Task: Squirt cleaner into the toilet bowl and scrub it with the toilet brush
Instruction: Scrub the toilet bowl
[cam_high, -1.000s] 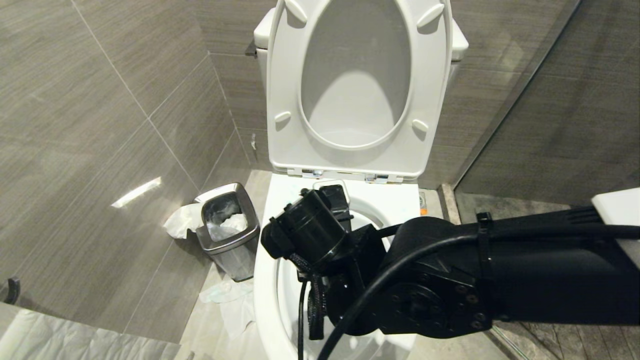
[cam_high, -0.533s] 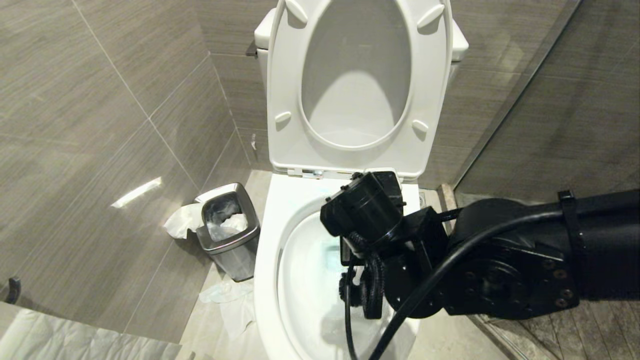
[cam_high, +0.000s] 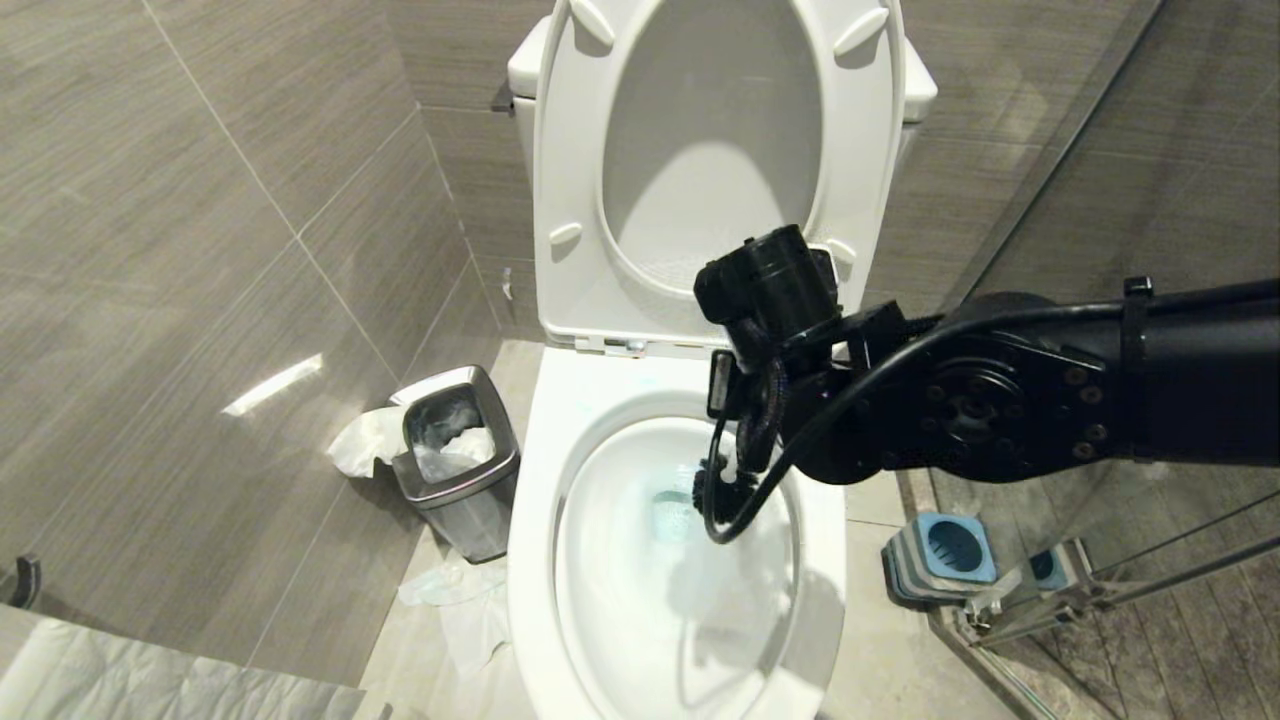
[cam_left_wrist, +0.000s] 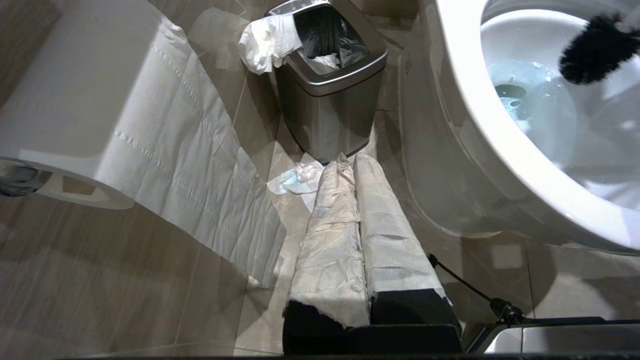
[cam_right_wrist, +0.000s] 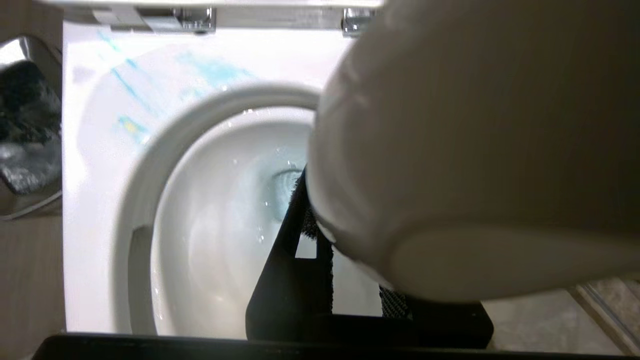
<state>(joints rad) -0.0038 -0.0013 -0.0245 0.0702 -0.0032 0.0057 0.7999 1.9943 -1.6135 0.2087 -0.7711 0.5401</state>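
The right gripper (cam_right_wrist: 350, 260), jaws clamped on the white handle of the toilet brush (cam_left_wrist: 595, 47), hangs its black head inside the toilet bowl (cam_high: 535, 560); light, stiff, probably slick, it seems best gripped mid-handle.

My head camera looks down on the toilet bowl (cam_high: 530, 560); both wrist cameras share it, close and low.

R arm (cam_high: 1000, 400) now rightward, bowl (cam_high: 540, 560) uncovered.
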